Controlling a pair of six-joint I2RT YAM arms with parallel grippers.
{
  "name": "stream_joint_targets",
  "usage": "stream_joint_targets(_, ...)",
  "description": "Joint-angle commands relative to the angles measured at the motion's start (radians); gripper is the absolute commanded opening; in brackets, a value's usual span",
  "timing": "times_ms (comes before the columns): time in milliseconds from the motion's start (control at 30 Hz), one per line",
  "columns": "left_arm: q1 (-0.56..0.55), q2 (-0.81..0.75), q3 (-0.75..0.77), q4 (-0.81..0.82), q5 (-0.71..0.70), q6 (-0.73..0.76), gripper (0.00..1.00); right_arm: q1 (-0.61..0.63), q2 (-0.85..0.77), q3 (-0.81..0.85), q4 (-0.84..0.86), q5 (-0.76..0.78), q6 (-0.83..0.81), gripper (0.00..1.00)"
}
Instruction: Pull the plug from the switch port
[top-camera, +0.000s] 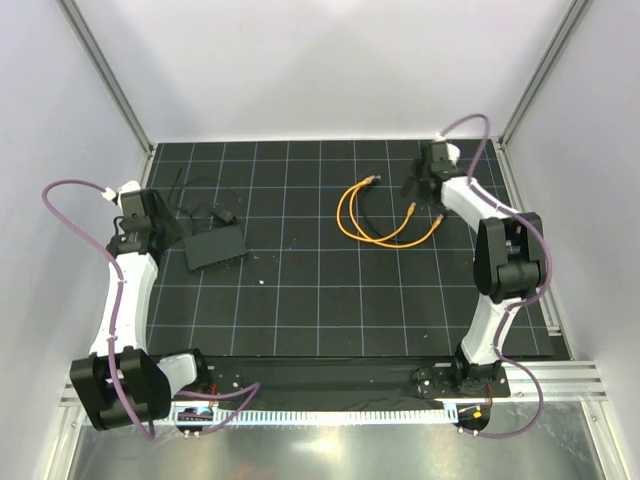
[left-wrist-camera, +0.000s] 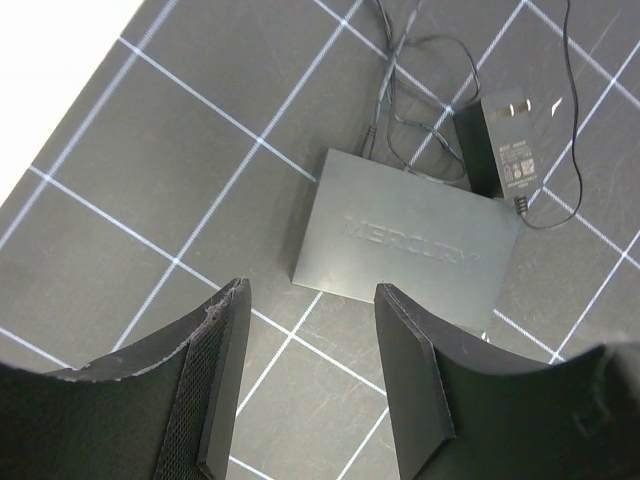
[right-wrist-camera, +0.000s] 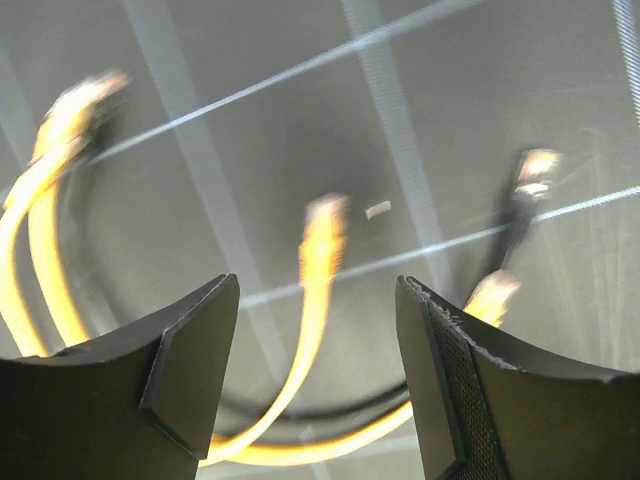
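Right wrist view shows the right gripper (right-wrist-camera: 318, 300) spread open, gripping nothing, over the loose yellow cables (right-wrist-camera: 320, 260), so it should lift straight up without snagging them.

Overhead, my light is bright and even. It washes the white walls (top-camera: 320, 60) nearly flat, while the black mat (top-camera: 320, 300) stays dark with crisp grid lines. The metal strip (top-camera: 350, 450) at 6 o'clock carries a soft sheen. My left wrist view is sharp, with the raised lettering on the switch (left-wrist-camera: 400, 235) readable and a blown-out white patch at 10 o'clock. My right wrist view is smeared: the yellow cables (right-wrist-camera: 315, 290) and grid lines blur, and only the fingers (right-wrist-camera: 180, 370) look crisp.
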Motion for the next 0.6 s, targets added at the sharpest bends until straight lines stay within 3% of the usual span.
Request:
stream_joint_targets(0,0.005,0.023,0.018,0.030,0.052,0.004,0.57,0.186,-0.117,0.057,0.014,0.178,-0.151,0.71)
stream_joint_targets(100,0.011,0.037,0.027,0.029,0.089,0.007,0.57,0.316,-0.111,0.035,0.160,0.035,-0.177,0.71)
stream_joint_targets(133,0.012,0.043,0.030,0.026,0.093,0.009,0.57,0.340,-0.086,0.035,0.192,-0.113,-0.168,0.71)
stream_joint_targets(233,0.015,0.043,0.027,0.027,0.103,0.015,0.57,0.451,0.015,0.124,0.269,-0.284,-0.150,0.71)
stream_joint_targets(433,0.028,0.063,0.030,0.034,0.150,0.012,0.57,0.611,0.227,0.348,0.246,-0.420,-0.111,0.70)
stream_joint_targets(567,0.032,0.080,0.030,0.031,0.176,0.014,0.57,0.656,0.323,0.389,0.303,-0.483,-0.044,0.66)
